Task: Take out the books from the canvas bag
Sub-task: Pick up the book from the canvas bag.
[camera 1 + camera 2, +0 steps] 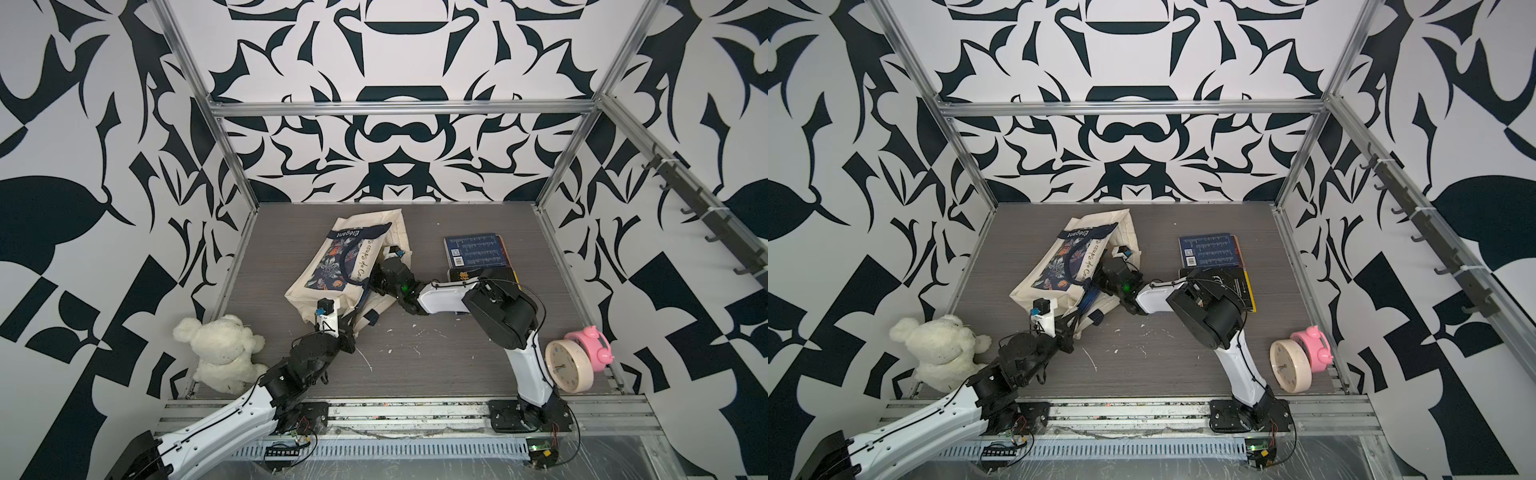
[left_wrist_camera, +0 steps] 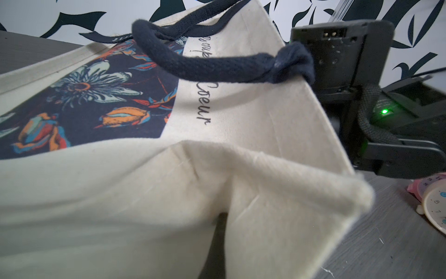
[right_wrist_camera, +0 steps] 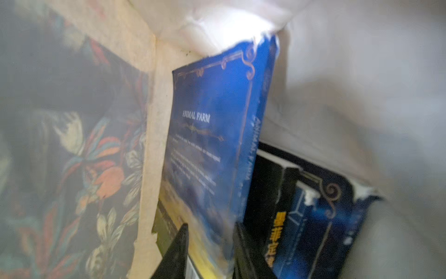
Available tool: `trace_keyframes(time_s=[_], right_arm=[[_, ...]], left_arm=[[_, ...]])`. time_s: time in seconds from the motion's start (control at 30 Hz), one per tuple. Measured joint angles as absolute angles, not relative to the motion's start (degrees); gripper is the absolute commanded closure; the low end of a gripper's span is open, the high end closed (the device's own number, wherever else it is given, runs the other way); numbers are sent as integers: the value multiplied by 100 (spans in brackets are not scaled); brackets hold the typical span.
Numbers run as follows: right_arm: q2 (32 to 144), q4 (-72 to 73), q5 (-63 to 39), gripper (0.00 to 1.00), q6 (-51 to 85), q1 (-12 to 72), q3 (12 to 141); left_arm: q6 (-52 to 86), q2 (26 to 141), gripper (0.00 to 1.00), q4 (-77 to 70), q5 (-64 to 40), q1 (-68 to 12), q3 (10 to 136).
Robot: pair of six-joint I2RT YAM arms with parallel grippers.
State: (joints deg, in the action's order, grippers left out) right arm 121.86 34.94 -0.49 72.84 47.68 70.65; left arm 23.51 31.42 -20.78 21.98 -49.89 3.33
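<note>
So the bag [image 1: 316,291] is lying on its side on the surface [image 1: 415,365], mouth toward my right arm, with a pile of books [image 1: 476,249] already out and sitting well off to that side. My left hand [image 1: 351,322] is pressed together at the near edge of the bag. I can't see the fingertips, but the left wrist view shows the cloth bunched into a fold, so I'd say it's pinching canvas to hold the mouth steady. My right hand [image 3: 211,225] is deep inside, fingers apart at the near edge of the blue book [image 3: 212,145], not yet gripping it. Next to it are a black book [image 3: 272,193] with yellow lettering and what looks like another blue one behind that. The blue one is a thin paperback, so I'm guessing it's light but bendy, and the glossy cover is probably a bit slippery. The far corner is poking into the cloth and looks scuffed, so that's where it could snag. I reckon the best hold is low and close to the spine, where it's stiffest, because a pinch out on the loose page side would just let it flop. The canvas is soft and grabby, so it needs a straight pull out along the bag, no twisting.
</note>
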Motion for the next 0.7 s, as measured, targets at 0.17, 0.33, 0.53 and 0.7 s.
trace_keyframes(time_s=[0.17,0.33,0.53,0.7], right_arm=[[11985,3487,32,64,7153,4661,6980],[11793,3387,165,64,6989,4595,6858],[11933,3358,132,63,6980,4523,6882],[12158,3328,185,61,6801,4484,7017]], left_arm=[[2351,3135,100,-2078,2152,-4991,333],[2351,3122,100,-2078,2154,-4991,333],[2351,3127,100,-2078,2141,-4991,333],[2351,3127,100,-2078,2130,-4991,333]])
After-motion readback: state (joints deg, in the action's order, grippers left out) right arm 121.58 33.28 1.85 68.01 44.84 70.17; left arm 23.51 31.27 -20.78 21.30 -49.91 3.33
